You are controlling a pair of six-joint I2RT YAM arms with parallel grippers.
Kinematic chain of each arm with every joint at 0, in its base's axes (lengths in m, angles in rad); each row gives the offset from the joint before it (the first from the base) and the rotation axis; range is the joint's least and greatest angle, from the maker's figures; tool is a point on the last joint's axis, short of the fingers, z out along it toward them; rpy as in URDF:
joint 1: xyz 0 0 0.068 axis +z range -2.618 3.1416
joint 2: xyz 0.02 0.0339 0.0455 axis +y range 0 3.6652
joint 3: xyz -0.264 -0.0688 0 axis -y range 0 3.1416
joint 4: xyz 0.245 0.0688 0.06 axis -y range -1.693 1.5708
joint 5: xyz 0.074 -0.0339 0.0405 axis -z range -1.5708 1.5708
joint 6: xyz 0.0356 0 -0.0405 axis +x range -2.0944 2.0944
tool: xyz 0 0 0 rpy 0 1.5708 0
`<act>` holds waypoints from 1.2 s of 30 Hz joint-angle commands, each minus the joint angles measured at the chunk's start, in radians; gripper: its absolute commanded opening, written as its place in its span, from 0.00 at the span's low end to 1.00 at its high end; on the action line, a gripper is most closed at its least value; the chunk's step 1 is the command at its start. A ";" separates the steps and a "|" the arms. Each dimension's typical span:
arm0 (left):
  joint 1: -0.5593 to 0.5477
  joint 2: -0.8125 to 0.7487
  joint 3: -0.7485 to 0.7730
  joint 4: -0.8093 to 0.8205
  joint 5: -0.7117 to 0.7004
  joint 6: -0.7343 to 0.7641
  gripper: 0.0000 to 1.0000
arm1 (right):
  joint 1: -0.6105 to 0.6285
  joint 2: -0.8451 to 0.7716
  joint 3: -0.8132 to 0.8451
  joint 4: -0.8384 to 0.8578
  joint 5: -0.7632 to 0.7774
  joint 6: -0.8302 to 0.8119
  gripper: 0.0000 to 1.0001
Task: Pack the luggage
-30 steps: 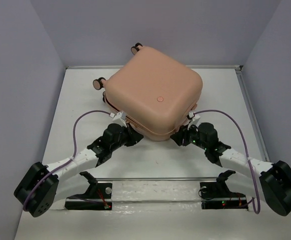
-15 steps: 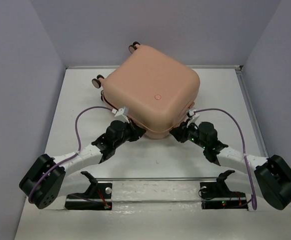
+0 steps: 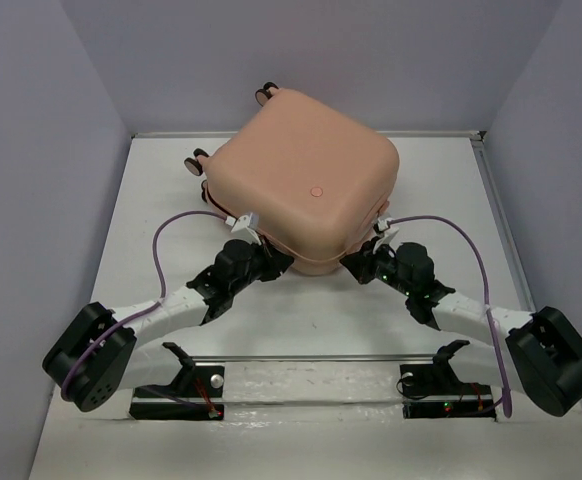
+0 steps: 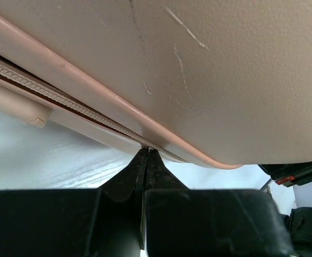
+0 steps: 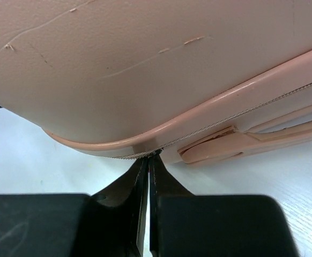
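- A white table [image 3: 311,320] sits boxed in by plain lilac-grey walls. Two arms stretch out from its near edge, each trailing one purple cable [image 3: 155,262].
- The left gripper [image 3: 277,262] and right gripper [image 3: 355,268] flank the near corner of the luggage [image 3: 306,185], one on each side.
- Only the wrist views show the jaws: both pairs are pressed together, tips against the zip [image 4: 65,101] under the lid's rim.
- Those views also show fine scratches [image 5: 145,56] on the shell, unseen from above.
- The pink luggage lies closed, mid-table toward the far wall, turned corner-on.
- Only the overhead view shows two wheels [image 3: 196,161] at its far left side.
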State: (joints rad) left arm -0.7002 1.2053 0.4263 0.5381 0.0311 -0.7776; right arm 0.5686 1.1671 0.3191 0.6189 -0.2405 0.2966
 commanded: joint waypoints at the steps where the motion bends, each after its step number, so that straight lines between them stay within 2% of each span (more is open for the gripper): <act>1: -0.002 0.020 0.057 0.085 -0.054 0.026 0.08 | 0.007 0.003 0.035 0.124 -0.010 0.015 0.07; 4: -0.005 0.049 0.084 0.108 -0.042 0.018 0.07 | 0.068 -0.018 0.031 0.066 0.010 0.033 0.07; 5: -0.007 0.069 0.097 0.112 -0.042 0.017 0.07 | 0.164 -0.026 0.032 0.038 0.039 0.032 0.07; 8: -0.033 0.106 0.155 0.118 -0.042 0.024 0.06 | 0.347 -0.052 0.058 -0.118 0.206 0.035 0.07; 9: -0.041 0.134 0.170 0.118 -0.042 0.024 0.06 | 0.466 -0.056 0.081 -0.152 0.246 0.045 0.07; 10: -0.057 0.160 0.195 0.118 -0.039 0.024 0.06 | 0.522 -0.057 0.101 -0.226 0.345 0.059 0.07; 12: -0.076 0.184 0.219 0.120 -0.039 0.024 0.06 | 0.633 -0.046 0.168 -0.281 0.442 0.071 0.07; 16: -0.108 0.229 0.270 0.120 -0.036 0.026 0.06 | 0.663 0.038 0.257 -0.298 0.454 0.084 0.07; 17: -0.111 0.237 0.281 0.118 0.001 0.026 0.06 | 0.672 0.063 0.311 -0.291 0.464 0.073 0.07; 21: -0.113 0.212 0.278 0.085 0.009 0.052 0.06 | 0.672 0.176 0.406 -0.223 0.599 0.050 0.07; 23: -0.110 0.180 0.259 0.016 -0.014 0.075 0.07 | 0.660 0.204 0.432 -0.182 0.661 0.055 0.07; 25: -0.087 0.102 0.246 -0.102 -0.011 0.115 0.23 | 0.660 0.233 0.431 -0.145 0.722 0.084 0.07; 26: -0.073 0.067 0.250 -0.174 -0.014 0.129 0.43 | 0.648 0.236 0.413 -0.137 0.724 0.096 0.07; 28: -0.029 -0.064 0.246 -0.345 -0.002 0.165 0.64 | 0.648 0.235 0.387 -0.124 0.725 0.130 0.07; 29: 0.038 -0.119 0.240 -0.390 0.012 0.175 0.72 | 0.637 0.230 0.373 -0.114 0.722 0.139 0.07; 30: 0.083 -0.226 0.233 -0.426 0.033 0.184 0.85 | 0.637 0.229 0.354 -0.113 0.718 0.147 0.07; 31: 0.132 -0.271 0.239 -0.501 0.076 0.204 0.89 | 0.628 0.227 0.348 -0.114 0.713 0.154 0.07; 32: 0.237 -0.308 0.271 -0.533 0.087 0.215 0.94 | 0.628 0.223 0.341 -0.114 0.715 0.159 0.07; 33: 0.289 -0.347 0.296 -0.602 0.093 0.224 0.96 | 0.628 0.221 0.331 -0.113 0.707 0.164 0.07; 36: 0.491 -0.298 0.399 -0.623 0.235 0.247 0.98 | 0.628 0.223 0.325 -0.113 0.696 0.170 0.07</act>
State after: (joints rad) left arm -0.3904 0.8795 0.7071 0.0139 0.1062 -0.5961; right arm 1.1664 1.4033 0.6514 0.3706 0.5346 0.4099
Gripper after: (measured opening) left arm 0.970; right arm 0.075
